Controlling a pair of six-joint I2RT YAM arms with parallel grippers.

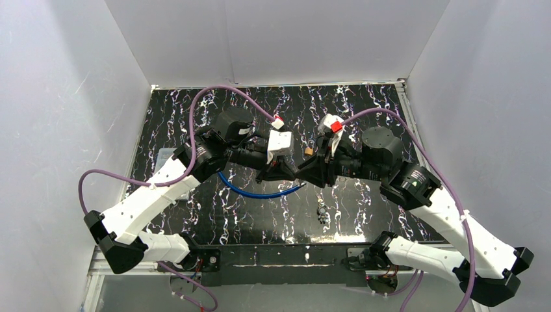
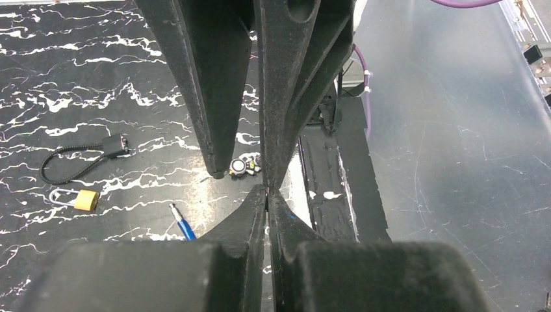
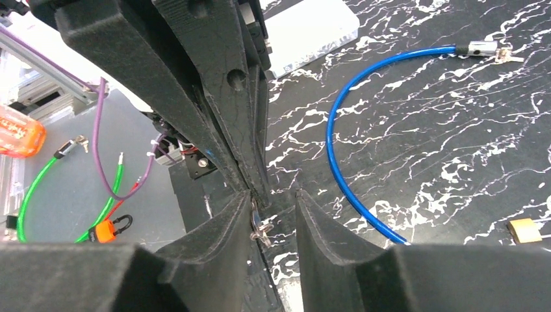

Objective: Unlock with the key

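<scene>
Item: small metal key (image 3: 260, 225), sitting at lower centre of the right wrist view, raised off the table. Left gripper (image 2: 268, 194), reaching in from the left of the overhead view, is pinching fully closed, apparently on this key, which is hanging just below its tips. Right gripper (image 3: 274, 195), coming in from the right, is closing, still partly parted, around the key, with one finger (image 3: 217, 247) just beside it and not clamping. Candidate locks are lying on the marbled table (image 3: 422, 162): a blue cable lock (image 3: 330, 130) right of centre and a brass padlock (image 3: 526, 231) at the lower right edge. Handling, as judged: the key is looking light, thin, rigid and slippery, so likely swivelling in a loose pinch. Gripping flat across the head is keeping the blade free.
</scene>
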